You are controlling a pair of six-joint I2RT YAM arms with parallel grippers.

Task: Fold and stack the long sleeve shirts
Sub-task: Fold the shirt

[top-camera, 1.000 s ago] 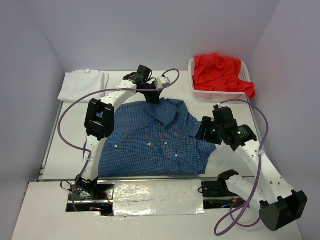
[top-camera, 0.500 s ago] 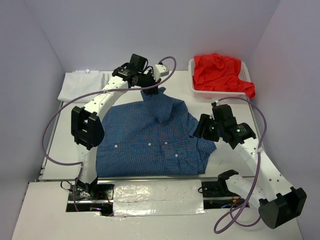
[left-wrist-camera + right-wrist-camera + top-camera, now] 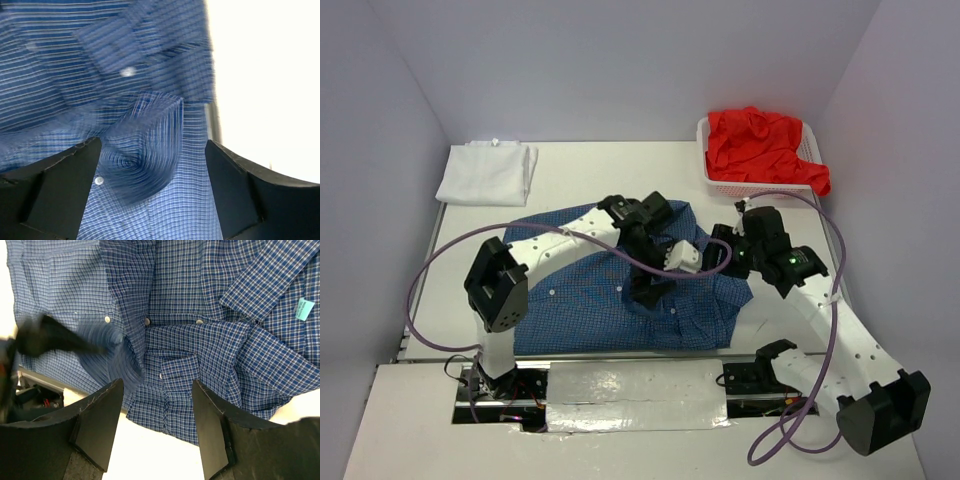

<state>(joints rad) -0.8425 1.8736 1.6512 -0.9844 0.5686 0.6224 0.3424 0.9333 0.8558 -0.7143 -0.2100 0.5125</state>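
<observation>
Blue checked shirt [image 3: 582, 300] spread mid worktop [image 3: 590, 175], toward near edge. My left end effector [image 3: 152, 160] released, gaping above it; right end effector [image 3: 157, 390] likewise spread, gripping nothing. Cloth looks light, limp, slippery; I'd pinch hem corners.

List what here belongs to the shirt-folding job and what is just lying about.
Job:
- blue checked shirt, spread mid-table
- white shirt, folded, far left corner
- red shirt, heaped in the basket

Lying about:
- white mesh basket, far right corner

Likely a lab, plain walls [image 3: 620, 70], taped table [image 3: 590, 175]
</observation>
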